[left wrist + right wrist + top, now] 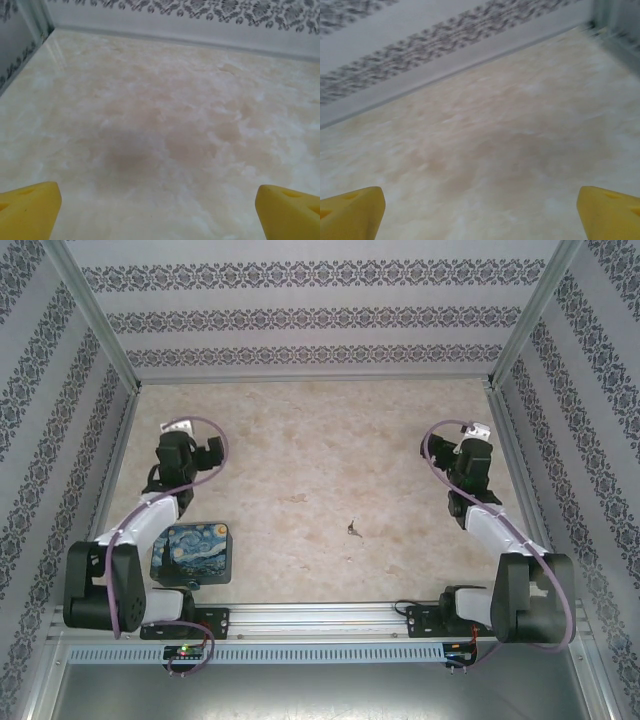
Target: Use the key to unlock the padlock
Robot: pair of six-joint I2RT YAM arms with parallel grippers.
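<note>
**Padlock task: opening step, nothing grasped**

Left gripper (160, 216) and right gripper (480, 215): both spread wide and empty above the bare table (300, 440).
Key (353, 529): apparently the small dark item lying mid-table, between the arms.
Padlock: too small to identify.
Next move, as judged: a fine, low pinch on the key.

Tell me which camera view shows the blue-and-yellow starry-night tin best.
Top external: the rectangular blue-and-yellow painted tin is seen from above, beside the left arm. Both wrist views face beige marbled tabletop and patterned wall instead.
</note>
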